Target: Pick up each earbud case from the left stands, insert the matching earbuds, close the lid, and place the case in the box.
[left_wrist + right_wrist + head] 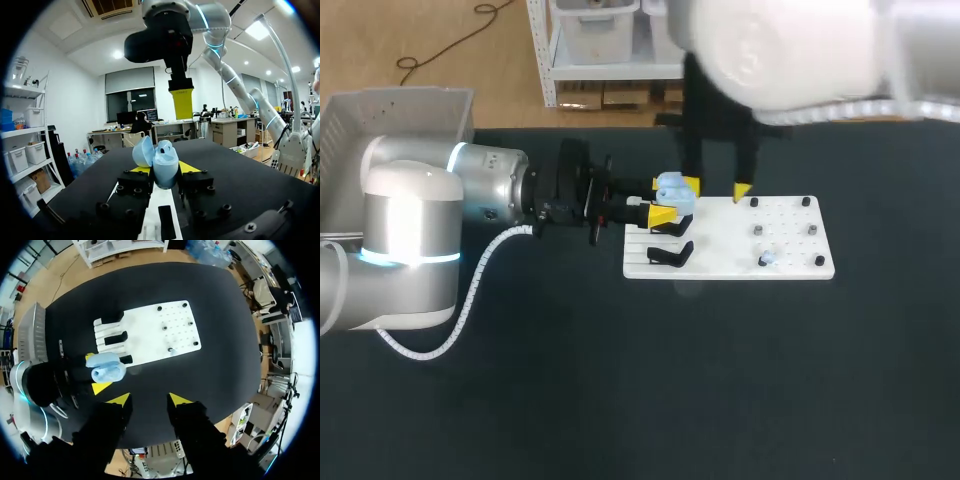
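Note:
A light blue earbud case [675, 192] with its lid up is held above the left end of the white stand board [720, 258]. My left gripper [671, 199] is shut on the case from two sides, and the left wrist view shows the open case [161, 162] between the yellow tips. My right gripper [716, 187] hangs open just right of the case with nothing between its fingers. In the right wrist view the right gripper [148, 399] stands high over the case [106, 367]. A small pale earbud [767, 258] lies on the board's right half.
Three black stands [670, 255] sit at the board's left end, and small pegs [757, 230] stick up on its right half. A grey box [390, 120] stands at the table's far left corner, behind my left arm.

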`<state>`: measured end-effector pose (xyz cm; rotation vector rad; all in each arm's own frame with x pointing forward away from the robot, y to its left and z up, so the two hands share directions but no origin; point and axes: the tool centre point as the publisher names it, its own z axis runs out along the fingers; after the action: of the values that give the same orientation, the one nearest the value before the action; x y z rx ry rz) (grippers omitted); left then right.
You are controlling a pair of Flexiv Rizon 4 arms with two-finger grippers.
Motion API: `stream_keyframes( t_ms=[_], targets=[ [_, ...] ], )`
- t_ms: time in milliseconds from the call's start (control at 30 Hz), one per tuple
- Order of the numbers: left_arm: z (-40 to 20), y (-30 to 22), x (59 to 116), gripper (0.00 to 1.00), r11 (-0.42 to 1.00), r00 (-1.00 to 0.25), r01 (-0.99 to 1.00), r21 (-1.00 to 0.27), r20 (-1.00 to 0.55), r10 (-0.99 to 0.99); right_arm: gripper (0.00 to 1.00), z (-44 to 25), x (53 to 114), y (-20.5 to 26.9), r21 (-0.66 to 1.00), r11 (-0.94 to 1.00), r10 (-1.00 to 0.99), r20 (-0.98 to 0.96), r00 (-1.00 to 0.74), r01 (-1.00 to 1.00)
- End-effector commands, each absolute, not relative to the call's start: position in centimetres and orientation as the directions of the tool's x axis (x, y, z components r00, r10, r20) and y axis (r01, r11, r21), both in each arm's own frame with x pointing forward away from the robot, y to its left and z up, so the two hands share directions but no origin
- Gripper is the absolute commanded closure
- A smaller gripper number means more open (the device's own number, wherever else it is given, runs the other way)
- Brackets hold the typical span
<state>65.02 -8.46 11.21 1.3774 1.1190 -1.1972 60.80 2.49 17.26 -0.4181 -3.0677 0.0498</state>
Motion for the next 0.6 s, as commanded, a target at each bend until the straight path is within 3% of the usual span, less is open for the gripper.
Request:
stream_keyframes(
  t_ms=[33, 400, 600],
  targets=[
    [11.1, -8.5, 65.0, 1.00, -0.118, 0.099, 0.989, 0.093, -0.994, 0.046, 0.54, 17.1, 59.4, -1.0, 0.170, 0.955, 0.242, 0.025, -0.970, 0.243],
    [11.1, -8.5, 65.0, 1.00, -0.118, 0.099, 0.989, 0.093, -0.994, 0.046, 0.49, 13.3, 59.7, -2.4, 0.135, 0.974, 0.183, -0.008, -0.983, 0.181],
    [11.1, -8.5, 65.0, 1.00, -0.118, 0.099, 0.989, 0.093, -0.994, 0.046, 0.54, 10.7, 60.3, -3.4, 0.062, 0.984, 0.172, -0.103, -0.980, 0.166]
  ],
)
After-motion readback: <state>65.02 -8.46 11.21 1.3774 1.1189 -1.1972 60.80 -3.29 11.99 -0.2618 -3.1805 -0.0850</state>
